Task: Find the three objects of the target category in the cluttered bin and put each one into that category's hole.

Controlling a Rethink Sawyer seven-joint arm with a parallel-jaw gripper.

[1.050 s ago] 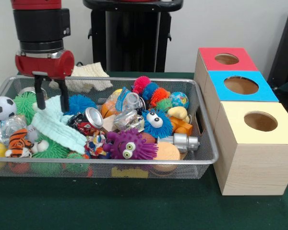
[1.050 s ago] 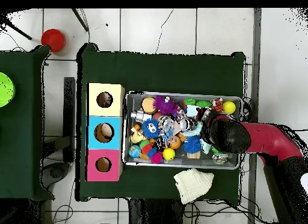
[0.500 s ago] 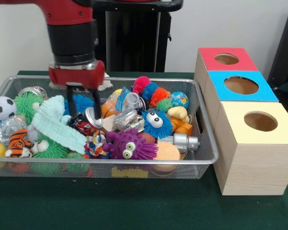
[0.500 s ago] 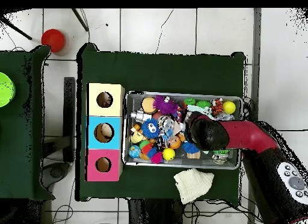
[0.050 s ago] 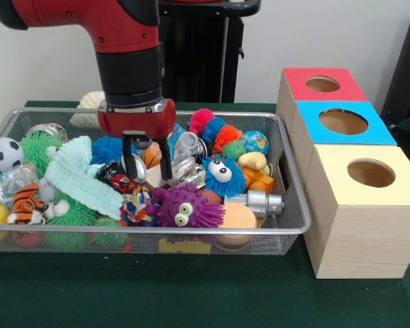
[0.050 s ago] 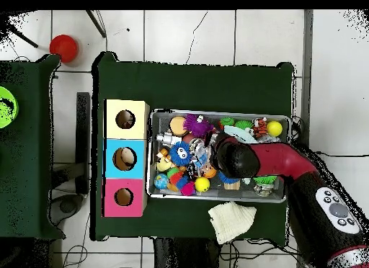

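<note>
The gripper (image 5: 147,158) hangs low inside the wire bin (image 5: 295,205), over the middle of the heap; its two dark fingers (image 5: 128,156) stand parted with a clear gap between them, and nothing is held in that gap; the silver top of a crushed can (image 5: 134,167) shows between and just below the tips, with the can's body running away to one side of the gripper, toward the pale green cloth (image 5: 82,179); the can's long axis appears to lie roughly along the line from finger to finger, tilted, though the clutter hides most of it; if the can is the thing wanted, and the pictures do not say which kind is the target, then the coming move seems to be a short drop straight down and not a sideways reach; a clear plastic bottle (image 5: 185,145) lies touching or nearly touching the outer side of the other finger, and an orange ball (image 5: 152,155) sits just behind the gap, so either could be nudged; the purple fuzzy toy (image 5: 184,205) lies just in front of and below the tips; the three boxes (image 5: 342,123) with their holes stand well off to the bottle's side, outside the bin.
</note>
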